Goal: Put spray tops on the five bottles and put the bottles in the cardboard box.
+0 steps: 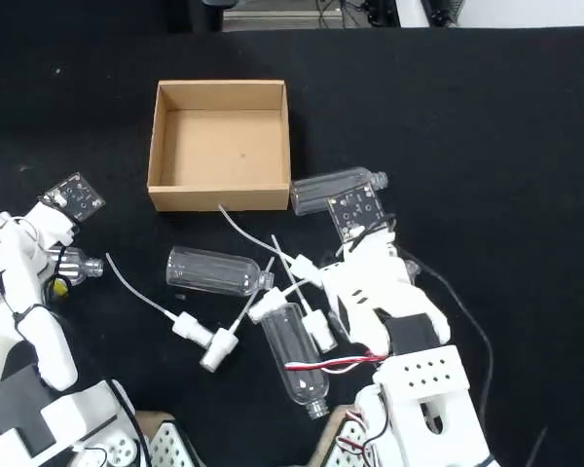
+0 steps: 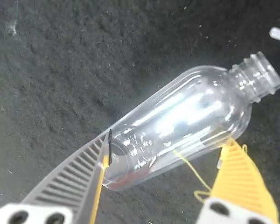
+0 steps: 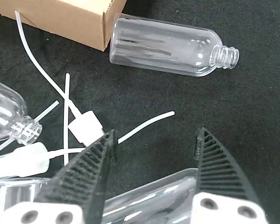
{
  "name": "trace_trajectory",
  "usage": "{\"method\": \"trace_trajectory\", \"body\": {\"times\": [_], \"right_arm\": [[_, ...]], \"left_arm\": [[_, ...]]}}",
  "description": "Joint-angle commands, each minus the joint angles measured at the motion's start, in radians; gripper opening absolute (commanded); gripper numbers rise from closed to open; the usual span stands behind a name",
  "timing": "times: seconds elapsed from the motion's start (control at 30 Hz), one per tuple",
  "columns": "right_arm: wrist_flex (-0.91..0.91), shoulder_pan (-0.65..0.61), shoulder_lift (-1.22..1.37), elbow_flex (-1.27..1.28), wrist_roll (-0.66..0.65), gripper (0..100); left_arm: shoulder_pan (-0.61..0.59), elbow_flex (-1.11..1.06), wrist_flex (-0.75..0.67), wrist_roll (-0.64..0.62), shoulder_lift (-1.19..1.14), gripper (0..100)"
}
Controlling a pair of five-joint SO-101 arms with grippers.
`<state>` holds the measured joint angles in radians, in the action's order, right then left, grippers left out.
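1. Overhead, one cardboard box (image 1: 219,146) is sitting open-topped on the black table (image 1: 506,146), and five bottles are showing, one mostly hidden under the right gripper, all lying on their sides.
   - The bottle by the box (image 1: 333,191) is lying just beside the box's near right corner. Its long axis is running across the table and its neck is pointing right.
   - The middle bottle (image 1: 214,270) is lying the same way, neck to the right.
   - The near bottle (image 1: 294,355) is lying front to back, with its neck pointing toward the arms' bases.
   - The held bottle (image 1: 71,263) is lying at the left, neck to the right, at the tip of the left arm (image 1: 19,292).
   - Five white spray tops (image 1: 190,326) appear to be lying loose between the middle and near bottles, their thin tubes crossing.
   - The right arm (image 1: 389,302) is stretching low over that tangle.

2. In the left wrist view, one bottle is showing. The left gripper (image 2: 168,140) is clamping the base end of the held bottle (image 2: 186,121). The bottle's bare threaded neck is pointing away from the gripper and is carrying no top.

3. In the right wrist view, four bottles and two spray tops are showing.
   - The right gripper (image 3: 156,135) is hanging with its jaws spread wide, gripping nothing.
   - The fifth bottle (image 3: 149,200) is lying beneath, between the roots of the jaws.
   - The bottle by the box (image 3: 168,44) is lying beyond, just beside the corner of the cardboard box (image 3: 70,18).
   - The neck of the middle bottle (image 3: 9,116) is pointing toward one of the tops.
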<state>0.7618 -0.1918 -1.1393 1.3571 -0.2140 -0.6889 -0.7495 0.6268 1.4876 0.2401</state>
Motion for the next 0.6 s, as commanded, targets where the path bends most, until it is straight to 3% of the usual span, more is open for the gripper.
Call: {"method": "trace_trajectory", "body": {"times": [0.0, 0.2, 0.43, 0.57], "right_arm": [[-0.018, -0.003, -0.025, -0.007, 0.005, 24.4], [-0.018, -0.003, -0.025, -0.007, 0.005, 24.4], [-0.017, -0.003, -0.025, -0.007, 0.005, 24.4], [-0.017, -0.003, -0.025, -0.007, 0.005, 24.4]], "left_arm": [[0.016, -0.001, -0.003, 0.189, 0.025, 35], [0.013, 0.004, 0.137, 0.015, 0.035, 34], [0.008, 0.016, 0.319, -0.166, 0.037, 9], [-0.001, 0.091, 0.460, -0.287, 0.037, 5]]}}
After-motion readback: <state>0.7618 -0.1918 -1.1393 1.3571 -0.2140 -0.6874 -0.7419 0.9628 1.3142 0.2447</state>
